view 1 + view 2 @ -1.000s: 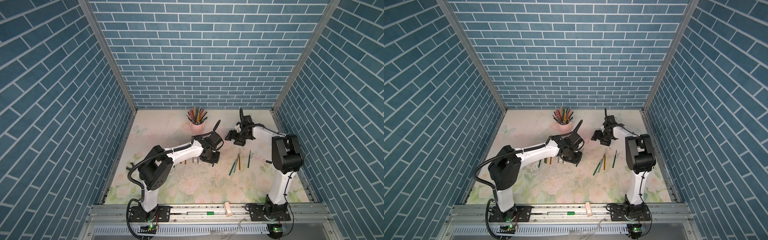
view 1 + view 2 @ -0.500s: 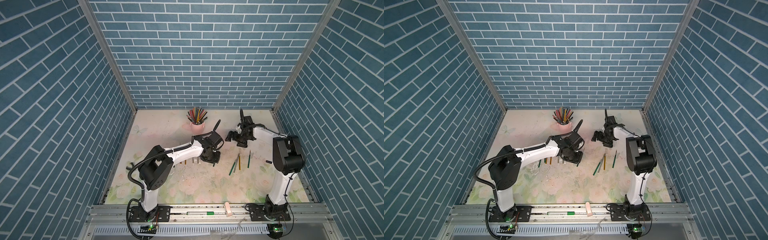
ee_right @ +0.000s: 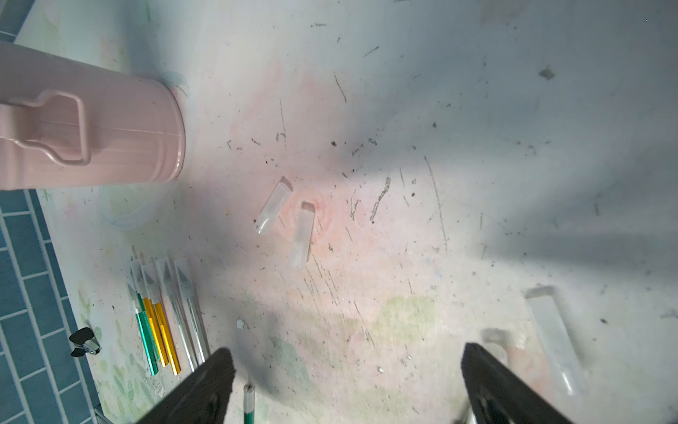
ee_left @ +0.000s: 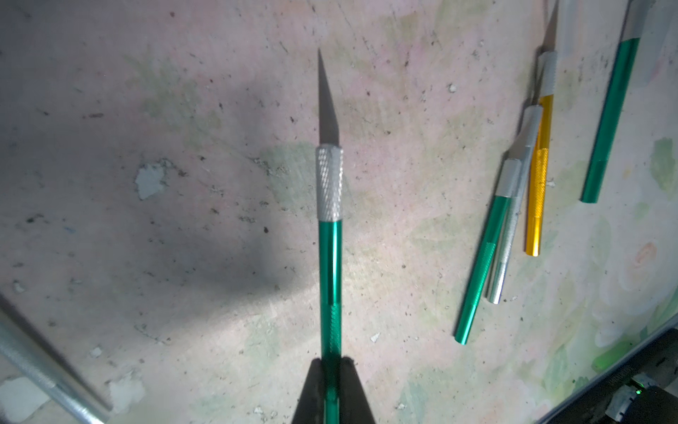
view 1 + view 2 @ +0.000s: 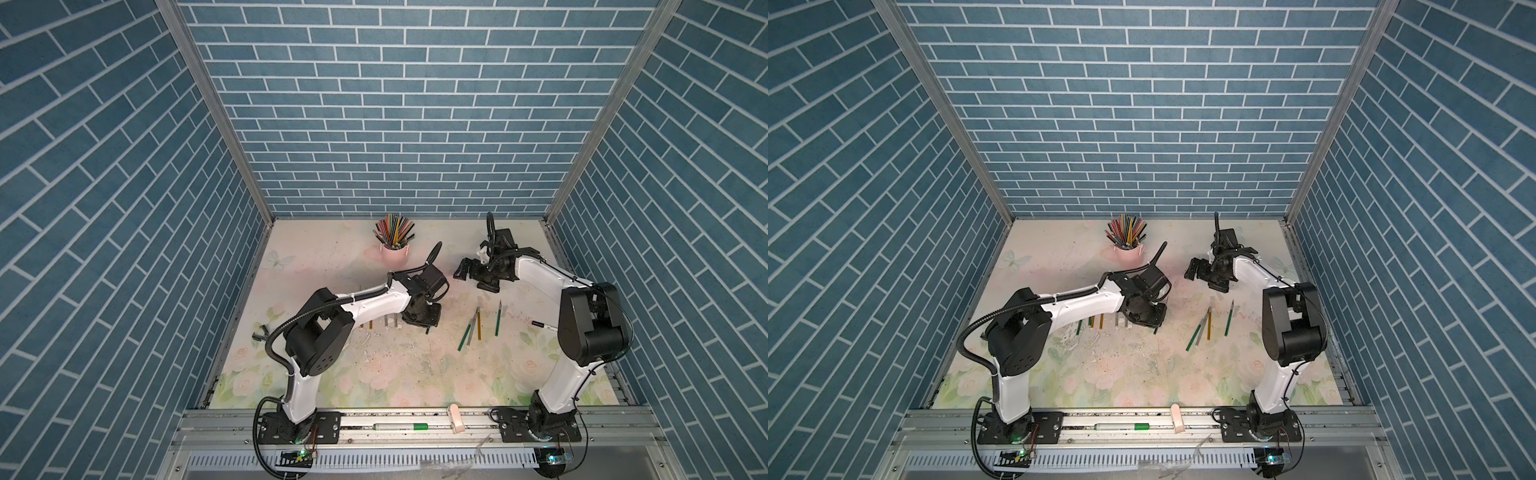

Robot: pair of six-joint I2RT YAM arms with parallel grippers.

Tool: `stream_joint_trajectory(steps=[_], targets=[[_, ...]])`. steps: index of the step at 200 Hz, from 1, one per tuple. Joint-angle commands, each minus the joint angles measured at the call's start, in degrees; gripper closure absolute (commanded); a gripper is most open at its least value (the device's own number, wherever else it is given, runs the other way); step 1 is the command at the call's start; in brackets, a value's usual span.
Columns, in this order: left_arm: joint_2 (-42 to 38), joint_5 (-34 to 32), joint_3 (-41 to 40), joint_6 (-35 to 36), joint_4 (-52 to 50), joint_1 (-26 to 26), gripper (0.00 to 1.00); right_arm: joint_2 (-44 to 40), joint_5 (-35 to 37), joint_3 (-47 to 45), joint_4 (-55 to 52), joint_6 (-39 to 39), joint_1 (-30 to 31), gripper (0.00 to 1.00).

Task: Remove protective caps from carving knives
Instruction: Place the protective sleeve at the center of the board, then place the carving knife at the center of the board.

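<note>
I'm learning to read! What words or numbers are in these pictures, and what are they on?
No word, number or sign can be read in any view.
The white marker: any print is too small to tell.
The green carving knife and the protective caps: no lettering shows.

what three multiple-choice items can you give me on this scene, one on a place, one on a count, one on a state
1. Where does the pink pencil cup stand?
A. near the back wall
B. on the front rail
C. under the left arm

2. How many carving knives lie grouped toward the right arm?
A. two
B. four
C. seven

3. How is the blade of the green carving knife in the left gripper?
A. capped
B. bent
C. bare

Answers: 1 A, both top views show it close to that wall; 2 B, two green, one silver, one gold; 3 C, the left wrist view shows the pointed blade uncovered.
</note>
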Motion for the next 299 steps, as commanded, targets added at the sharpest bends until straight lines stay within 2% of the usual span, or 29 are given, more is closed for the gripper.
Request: stream_joint_trajectory(steps=[1, 113, 142, 161, 201, 234, 252, 299], targets=[[2.0, -2.1, 2.3, -2.0, -1.3, -0.6, 0.91, -3.6, -0.3, -2.1, -2.3, -0.1, -0.2, 0.02], [7.5, -3.4, 5.7, -5.2, -2.4, -1.5, 0.87, -14.0, 0.0, -12.0, -3.5, -0.8, -2.5, 0.02], [6.8, -4.4, 6.3, -5.2, -3.3, -1.6, 0.81, -15.1, 0.2, -12.0, -4.2, -1.2, -2.8, 0.02], [5.7, -5.3, 7.0, -4.9, -4.4, -1.5, 0.72, -15.6, 0.5, -11.4, -4.9, -1.4, -2.9, 0.02], [2.9, -7.3, 8.7, -3.5, -6.9, -1.1, 0.29, -16.0, 0.0, -10.0, -6.6, -1.8, -2.8, 0.02], [0.1, -9.1, 8.3, -2.7, -8.5, 0.4, 0.07, -17.0, 0.1, -9.4, -7.0, -1.6, -2.9, 0.02], [-1.2, -10.3, 7.3, -2.7, -9.5, 1.4, 0.01, -17.1, -0.5, -8.9, -7.2, -1.2, -2.9, 0.02], [-3.3, -14.5, 4.7, -2.9, -12.7, 3.6, 0.01, -16.4, -3.1, -7.5, -6.3, 0.0, -2.9, 0.02]])
